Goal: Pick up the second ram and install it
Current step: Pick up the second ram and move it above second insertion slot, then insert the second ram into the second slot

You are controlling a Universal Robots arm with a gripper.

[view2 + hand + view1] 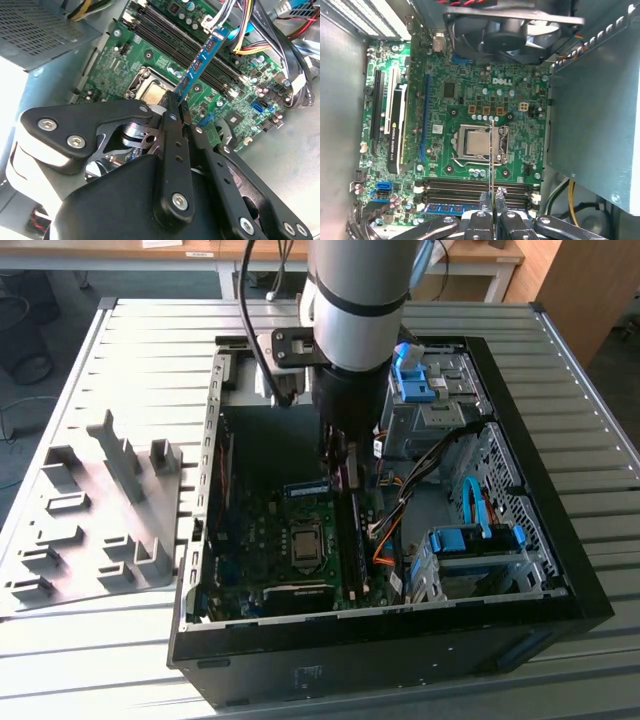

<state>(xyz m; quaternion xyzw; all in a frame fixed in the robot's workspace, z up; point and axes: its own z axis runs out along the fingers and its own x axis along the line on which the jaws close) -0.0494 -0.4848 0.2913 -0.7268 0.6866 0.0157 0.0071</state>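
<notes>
Currently, mid-frame in the exterior view, black two-finger gripper (347,465) clenched on the long narrow blue memory stick with black chips (201,62), poised over black memory slots (460,186) of the green motherboard (470,90). Risk: skewed entry jams or flexes it.

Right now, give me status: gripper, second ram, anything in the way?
Gripper shut on the second ram. Ram inside the case, over the memory slots, not seated. Cables close beside the slots, not across them.
</notes>
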